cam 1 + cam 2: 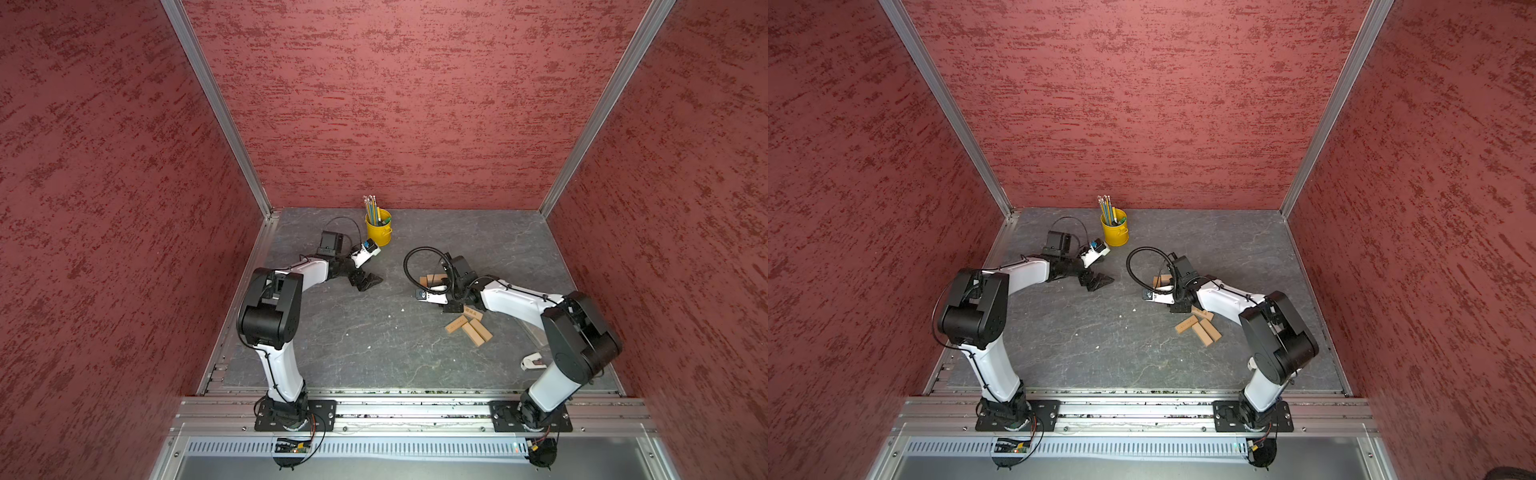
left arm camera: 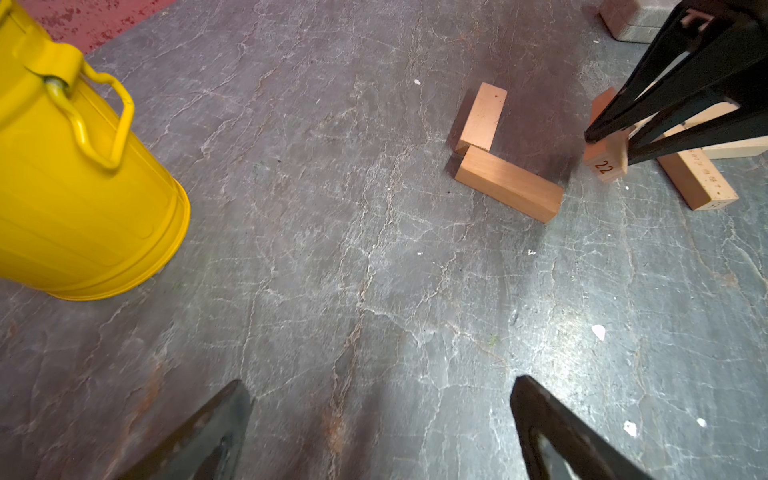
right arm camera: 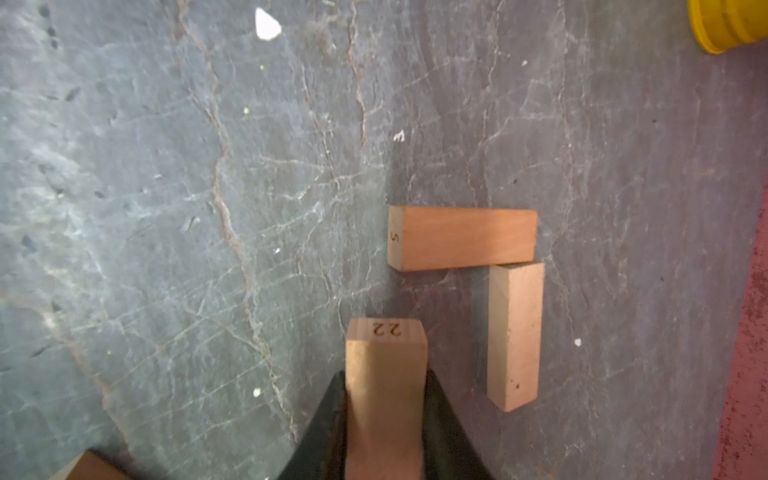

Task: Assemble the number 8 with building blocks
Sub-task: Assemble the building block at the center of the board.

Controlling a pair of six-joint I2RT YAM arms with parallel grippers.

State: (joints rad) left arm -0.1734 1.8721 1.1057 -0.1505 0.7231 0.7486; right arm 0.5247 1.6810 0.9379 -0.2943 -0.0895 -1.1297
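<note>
My right gripper (image 3: 386,415) is shut on a tan building block (image 3: 386,365) marked 22, held just above the table; both top views show it (image 1: 451,308) (image 1: 1179,308). Just beyond it two building blocks (image 3: 463,239) (image 3: 515,336) lie flat, touching in an L; the left wrist view shows them too (image 2: 509,189) (image 2: 482,118). Several loose blocks (image 1: 469,326) (image 1: 1200,326) lie in a cluster nearer the front. No number 8 shape is in view. My left gripper (image 2: 380,382) (image 1: 370,282) stands open and empty over bare table, well left of the blocks.
A yellow bucket (image 1: 379,228) (image 2: 75,178) of pencils stands at the back, close to my left wrist. A grey slab (image 2: 623,20) lies to the right of the right gripper. A small white object (image 1: 532,360) sits front right by the right arm. Red walls enclose three sides.
</note>
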